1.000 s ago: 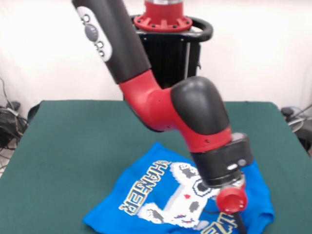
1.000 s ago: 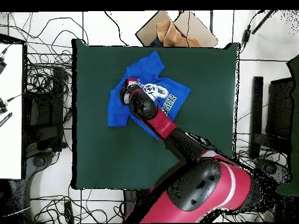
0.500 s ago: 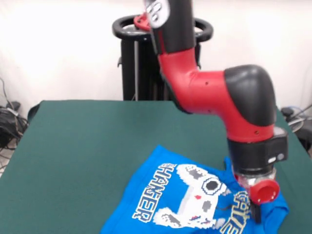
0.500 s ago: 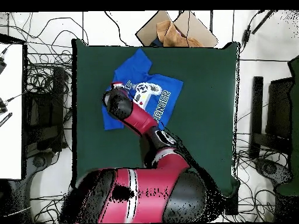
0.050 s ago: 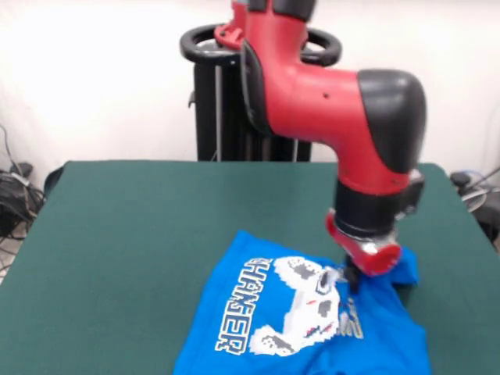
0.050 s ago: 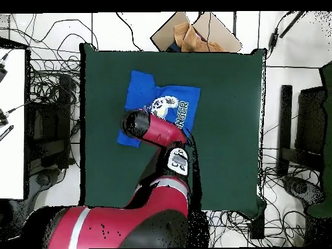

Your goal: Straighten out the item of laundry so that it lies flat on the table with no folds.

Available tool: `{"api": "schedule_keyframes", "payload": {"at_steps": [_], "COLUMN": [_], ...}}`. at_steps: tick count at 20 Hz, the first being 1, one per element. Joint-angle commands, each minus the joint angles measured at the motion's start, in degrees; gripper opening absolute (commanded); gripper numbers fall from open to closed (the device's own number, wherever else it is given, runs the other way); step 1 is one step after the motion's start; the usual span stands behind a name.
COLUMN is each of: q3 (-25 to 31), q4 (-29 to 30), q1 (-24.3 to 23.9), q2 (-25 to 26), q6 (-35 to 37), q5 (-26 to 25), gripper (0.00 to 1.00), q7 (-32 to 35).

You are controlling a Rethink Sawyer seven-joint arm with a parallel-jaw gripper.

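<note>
Mid-straightening: blue T-shirt (image 5: 305, 320) print-up near table (image 5: 141, 226) front edge, ridge bunched under gripper (image 5: 351, 280), whose fingers are closed; next move probably calls for drawing that raised fold outward, then smoothing sleeve (image 6: 139, 83).

The T-shirt (image 5: 258, 320) was bright blue, printed with a white pixel game controller flecked grey and dark, and blocky pale lettering outlined in dark (only "ANGER" read clearly in the front view). The bench (image 5: 141, 234) was covered in dark green cloth. The arm (image 5: 328, 94) was red with black joint covers, ending in a red cap just above the shirt. Beyond the bench's edge lay a brown cardboard box (image 6: 194, 32).
</note>
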Motion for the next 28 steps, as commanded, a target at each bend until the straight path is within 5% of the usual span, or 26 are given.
{"api": "schedule_keyframes", "payload": {"at_steps": [1, 12, 20, 25, 28], "q3": [-7.0, 4.9, 31.1, 36.2, 34.7], "q4": [-1.1, 2.4, 7.7, 7.2, 6.1], "q1": [-3.2, -10.8, -25.2, -27.9, -27.3], "q2": [-3.1, -3.8, 3.9, 6.3, 5.6], "q6": [-0.2, -3.6, -8.7, -7.1, -4.5], "q5": [-4.4, -5.6, 4.4, 5.6, 4.9], "gripper": [0.00, 0.00, 0.00, 0.00, 0.00], "q7": [2.2, 1.5, 3.3, 4.1, 4.3]}}
